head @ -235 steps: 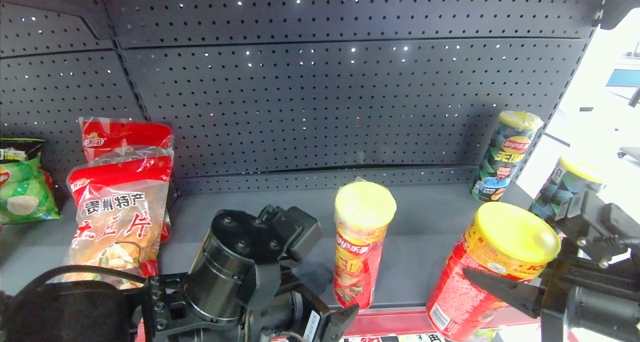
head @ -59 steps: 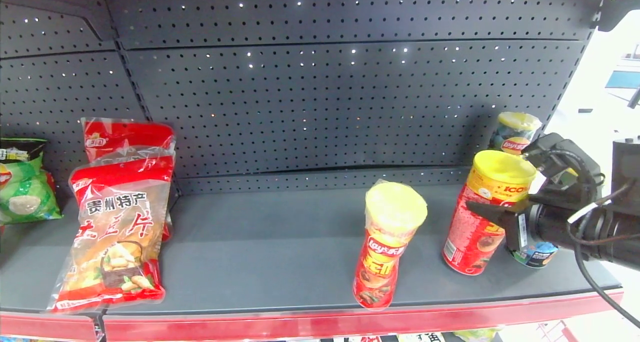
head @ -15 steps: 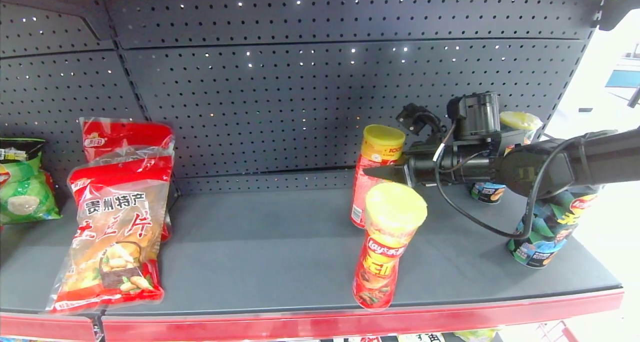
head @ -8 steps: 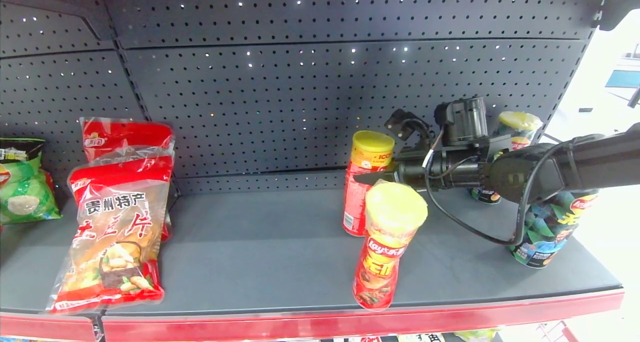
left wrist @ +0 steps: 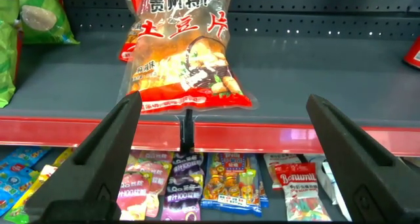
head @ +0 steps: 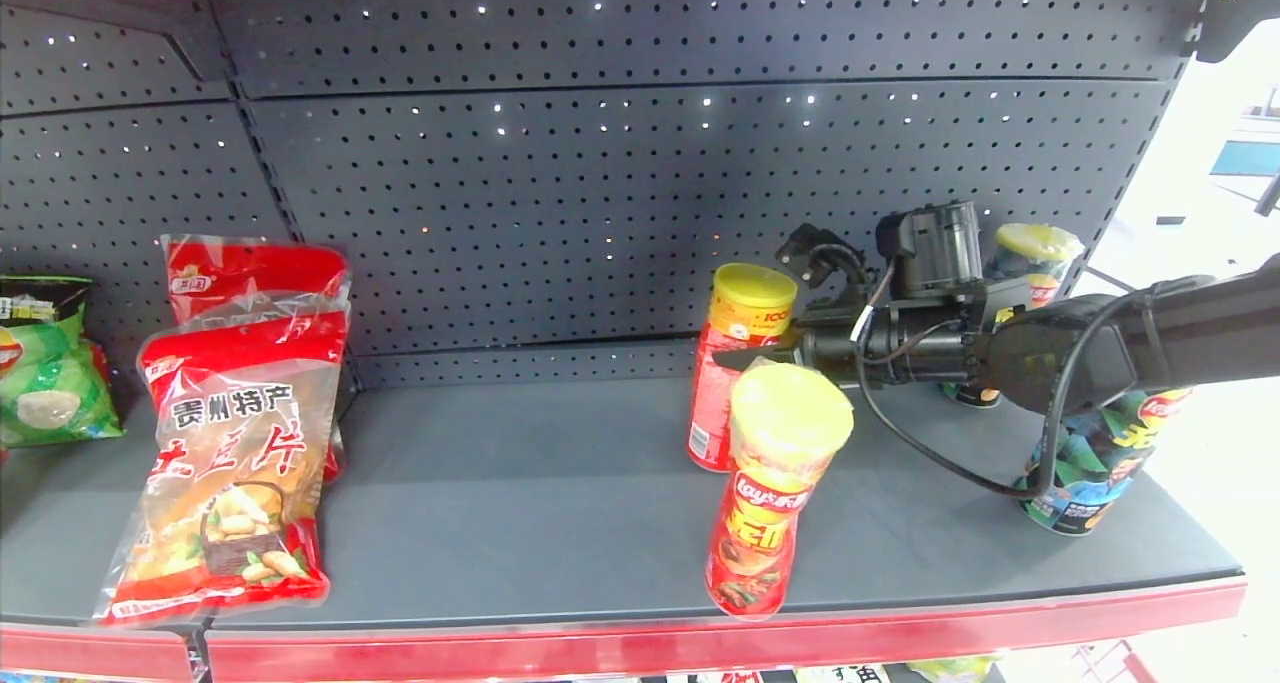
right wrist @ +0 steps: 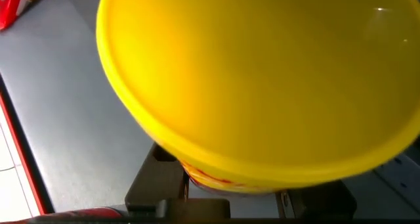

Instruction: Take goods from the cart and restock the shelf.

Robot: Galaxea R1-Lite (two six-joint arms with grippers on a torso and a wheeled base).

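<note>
My left gripper (left wrist: 223, 99) hangs released, fingers spread, in front of the dark grey shelf's (head: 520, 503) red front edge, out of the way. The red-and-clear snack bag (head: 235, 453) rests towards the shelf's left end. My right gripper (head: 748, 351) is clenched around the tall red canister with the yellow lid (head: 722, 403). Its base sits near the back edge, behind the red tube with a pale yellow top (head: 770, 493). I judge that I'm filling the row's depth.
</note>
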